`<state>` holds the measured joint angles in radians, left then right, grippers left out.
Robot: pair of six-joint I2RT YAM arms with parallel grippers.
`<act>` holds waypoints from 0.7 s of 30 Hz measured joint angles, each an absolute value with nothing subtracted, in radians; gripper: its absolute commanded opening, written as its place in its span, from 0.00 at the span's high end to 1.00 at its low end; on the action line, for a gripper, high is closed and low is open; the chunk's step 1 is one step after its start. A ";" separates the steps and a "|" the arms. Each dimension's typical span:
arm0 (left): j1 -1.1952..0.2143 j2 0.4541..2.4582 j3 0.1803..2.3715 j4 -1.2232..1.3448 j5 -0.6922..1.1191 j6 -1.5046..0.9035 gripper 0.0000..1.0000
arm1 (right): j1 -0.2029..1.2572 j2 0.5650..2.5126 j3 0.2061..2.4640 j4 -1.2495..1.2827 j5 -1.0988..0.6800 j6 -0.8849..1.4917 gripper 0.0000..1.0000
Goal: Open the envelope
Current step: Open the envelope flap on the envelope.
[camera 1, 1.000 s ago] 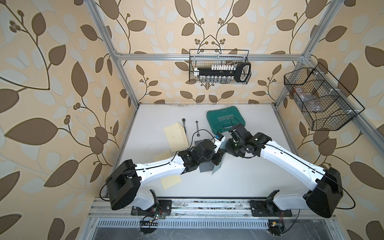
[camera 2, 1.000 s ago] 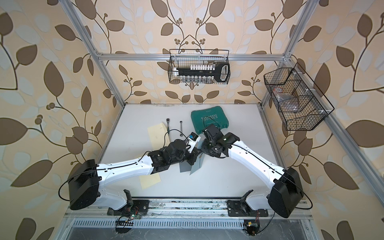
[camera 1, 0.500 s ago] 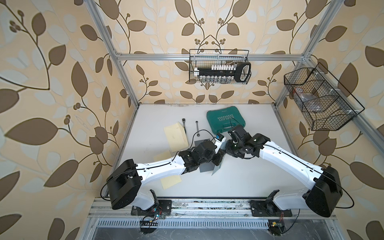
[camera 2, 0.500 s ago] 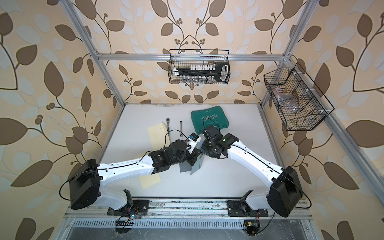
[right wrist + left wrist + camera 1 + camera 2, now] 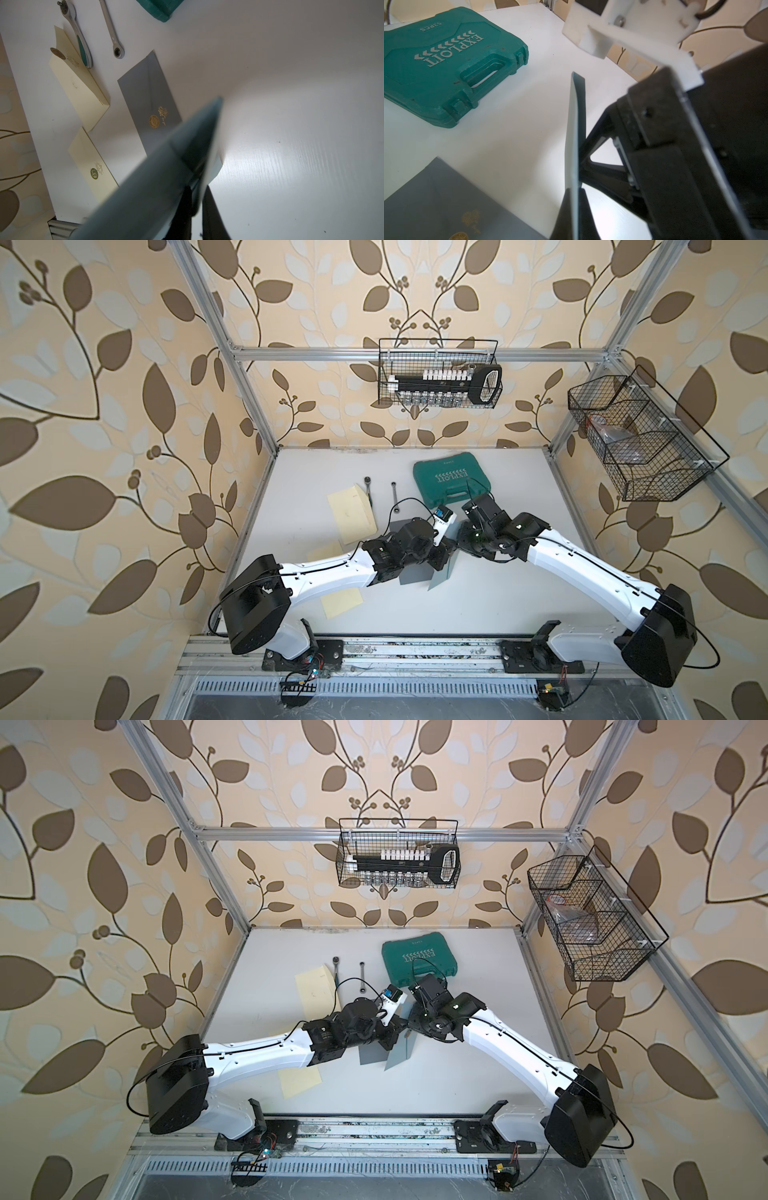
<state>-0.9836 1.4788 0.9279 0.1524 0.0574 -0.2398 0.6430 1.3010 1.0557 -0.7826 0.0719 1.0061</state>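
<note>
Only the left pincer was clamped on the blue-grey envelope [image 5: 441, 574], held on edge near the middle of the table [image 5: 519, 605], with the right gripper [image 5: 197, 193] close by, part open at its edge. Just beside it a grey sealed envelope [image 5: 145, 97] lay flat, partly hidden under the left arm [image 5: 324, 576] in both top views. Cream envelopes [image 5: 79, 83], two wrenches [image 5: 113, 35] and a green case [image 5: 446, 62] lay beyond.

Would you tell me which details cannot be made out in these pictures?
Flap of the held envelope: blurred in the right wrist view, edge-on in the left.
Grip of the left tool and right tool: hidden beneath the wrists in both top views.
Lettering on the gold seal of the grey envelope: too small, right wrist view; cut by the picture edge, left wrist view.
</note>
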 measured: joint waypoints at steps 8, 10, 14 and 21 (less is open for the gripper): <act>-0.983 1.481 0.937 0.147 0.068 -0.243 1.00 | 0.643 1.289 1.050 -0.783 0.079 1.006 0.88; -0.984 1.482 0.939 0.147 0.070 -0.244 1.00 | 0.643 1.278 1.044 -0.782 0.083 1.006 0.88; -0.990 1.486 0.946 0.145 0.071 -0.245 1.00 | 0.643 1.263 1.035 -0.783 0.087 1.006 0.88; -0.995 1.494 0.952 0.138 0.070 -0.251 1.00 | 0.640 1.252 1.021 -0.783 0.091 1.006 0.87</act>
<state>-0.9955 1.4937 0.9524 0.1379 0.0700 -0.2508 0.6399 1.2518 1.0206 -0.7834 0.0914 1.0061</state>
